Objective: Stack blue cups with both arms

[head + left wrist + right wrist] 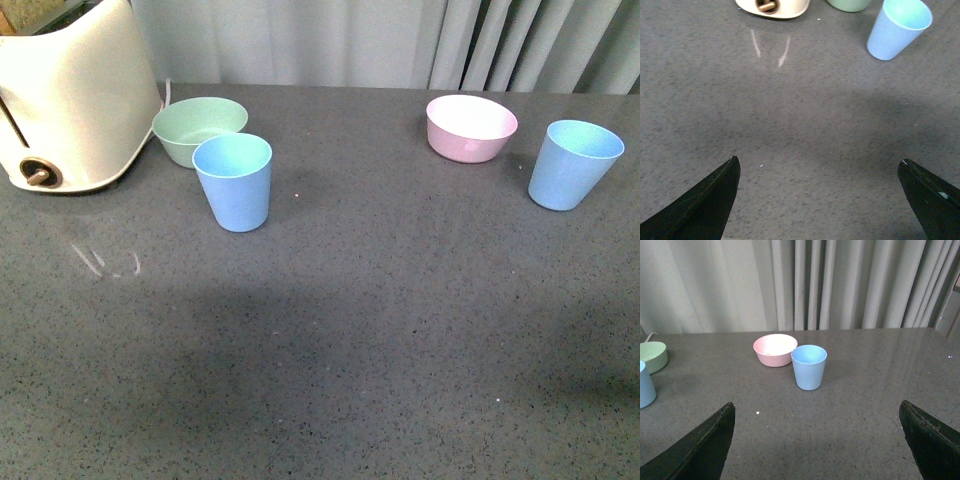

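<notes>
Both of my arms hang back from the grey countertop (330, 340) at the outset of a cup-stacking job; neither arm shows in the front view. My left gripper (818, 162) has its jaws spread wide with nothing between them, and my right gripper (816, 405) is likewise wide apart and empty.

The left blue cup (232, 182) stands upright, mouth up, on my left half of the counter, just in front of the mint-green bowl (199, 128) and near the cream toaster (70, 95). The right blue cup (573, 164) stands upright well apart from it at the far right, just beside the pink bowl (471, 127).

Each cup lies ahead of the arm on its own side, out beyond the fingertips, so I judge the left arm nearer the left cup and the right arm nearer the right one. With both long axes vertical, a sideways grasp around each tapered wall looks the likely approach before one cup is lowered into the other.

A pale curtain (840, 285) hangs behind the counter. No brand, label or writing can be read on any item.
</notes>
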Motion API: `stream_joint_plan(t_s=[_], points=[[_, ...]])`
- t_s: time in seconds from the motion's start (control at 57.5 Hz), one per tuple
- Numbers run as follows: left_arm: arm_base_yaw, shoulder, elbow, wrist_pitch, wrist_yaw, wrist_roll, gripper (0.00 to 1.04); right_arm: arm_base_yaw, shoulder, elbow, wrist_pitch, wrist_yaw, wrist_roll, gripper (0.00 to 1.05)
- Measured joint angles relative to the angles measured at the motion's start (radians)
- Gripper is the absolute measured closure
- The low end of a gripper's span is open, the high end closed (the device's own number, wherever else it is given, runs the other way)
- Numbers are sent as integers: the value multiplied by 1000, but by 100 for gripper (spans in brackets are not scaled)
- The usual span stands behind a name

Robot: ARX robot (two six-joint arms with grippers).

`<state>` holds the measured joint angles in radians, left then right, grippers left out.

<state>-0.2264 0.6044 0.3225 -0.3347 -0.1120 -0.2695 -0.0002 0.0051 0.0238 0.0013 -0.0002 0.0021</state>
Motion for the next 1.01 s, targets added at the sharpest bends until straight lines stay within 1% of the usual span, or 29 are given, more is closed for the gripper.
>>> stream_joint_plan(t_s=[0.122,0.191,0.261,0.33,0.452,0.574,0.87,1.009], points=[[-10,193,79,127,13,-24,9,0,0,0,0,0,0,9],[-5,370,158,212,32,-43,9,0,0,0,0,0,0,9],[-4,485,213,241,57,-67,9,0,0,0,0,0,0,9],[-10,640,301,264,56,-94,9,0,0,0,0,0,0,9],[-27,866,454,277,53,-157,9,0,0,0,0,0,0,9],[-43,1002,570,259,30,-223,9,0,0,0,0,0,0,9],[-87,1143,766,198,-7,-306,9,0,0,0,0,0,0,9],[-98,1185,809,182,-27,-315,9,0,0,0,0,0,0,9]])
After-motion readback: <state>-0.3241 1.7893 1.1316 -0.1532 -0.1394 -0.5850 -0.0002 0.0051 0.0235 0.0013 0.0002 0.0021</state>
